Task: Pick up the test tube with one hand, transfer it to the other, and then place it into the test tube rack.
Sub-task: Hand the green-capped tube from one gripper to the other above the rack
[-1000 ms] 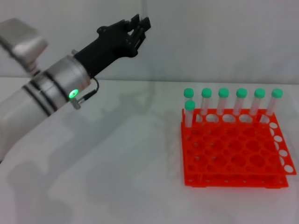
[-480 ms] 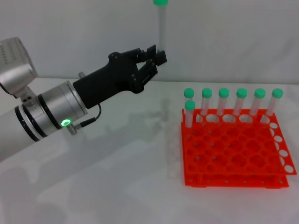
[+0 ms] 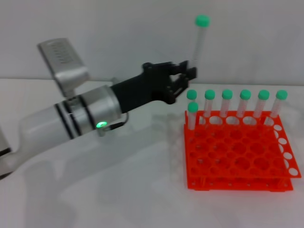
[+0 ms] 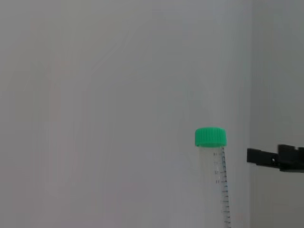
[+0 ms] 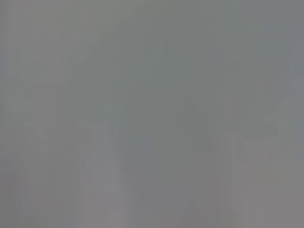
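I'm holding the tube (image 3: 198, 42) in the left gripper (image 3: 186, 76), fingers pinching its lower end, so it is standing nearly upright above the hand with the green cap on top, leaning slightly right. It is hanging in the air just behind the rack's (image 3: 237, 152) back-left corner, where seven other tubes (image 3: 227, 102) are standing. The right gripper is showing at the right edge of the left wrist view. Compared with half a second ago, the arm is sitting lower and further right, closer to the rack.
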### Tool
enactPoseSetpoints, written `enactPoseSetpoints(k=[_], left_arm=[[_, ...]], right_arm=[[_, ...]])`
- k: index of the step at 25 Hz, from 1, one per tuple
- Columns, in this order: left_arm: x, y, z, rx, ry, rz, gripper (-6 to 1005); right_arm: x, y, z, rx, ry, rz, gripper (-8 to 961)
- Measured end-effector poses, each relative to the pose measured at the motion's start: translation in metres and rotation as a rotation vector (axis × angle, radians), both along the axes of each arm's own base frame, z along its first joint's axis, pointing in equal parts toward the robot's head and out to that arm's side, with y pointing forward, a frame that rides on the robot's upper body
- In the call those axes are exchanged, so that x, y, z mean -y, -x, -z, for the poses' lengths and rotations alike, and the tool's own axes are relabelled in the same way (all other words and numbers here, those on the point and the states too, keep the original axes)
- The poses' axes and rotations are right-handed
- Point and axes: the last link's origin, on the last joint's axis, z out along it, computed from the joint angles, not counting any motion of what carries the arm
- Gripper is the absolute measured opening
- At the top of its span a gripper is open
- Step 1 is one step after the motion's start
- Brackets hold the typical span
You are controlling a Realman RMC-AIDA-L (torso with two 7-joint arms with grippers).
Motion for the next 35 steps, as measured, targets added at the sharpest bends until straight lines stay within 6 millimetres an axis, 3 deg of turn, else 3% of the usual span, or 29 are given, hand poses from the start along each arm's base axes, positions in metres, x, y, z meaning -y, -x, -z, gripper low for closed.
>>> enactPoseSetpoints(k=[5,8,13,20,35], left_arm=[[-0.008,-0.019,0.018,-0.054,-0.006,0.02,182],[-0.008,-0.027,0.031,-0.086,-0.007,0.033,181],[-0.003,-0.034,0.045,-0.113,-0.018,0.063,180],[0.006,-0.036,0.055,-0.073,-0.026,0.042,179],[0.012,-0.02,0.054,-0.006,-0.035,-0.057,177]], right_arm=[[0.002,0.011,0.02,0.076,0.157,-0.043,681],[0.001,0.018,0.037,0.07,0.203,-0.049,680],[-0.008,0.023,0.048,0.039,0.254,0.019,679],[-0.008,0.028,0.057,0.023,0.29,0.029,677],[-0.014,0.051,0.087,-0.004,0.248,0.01,643]])
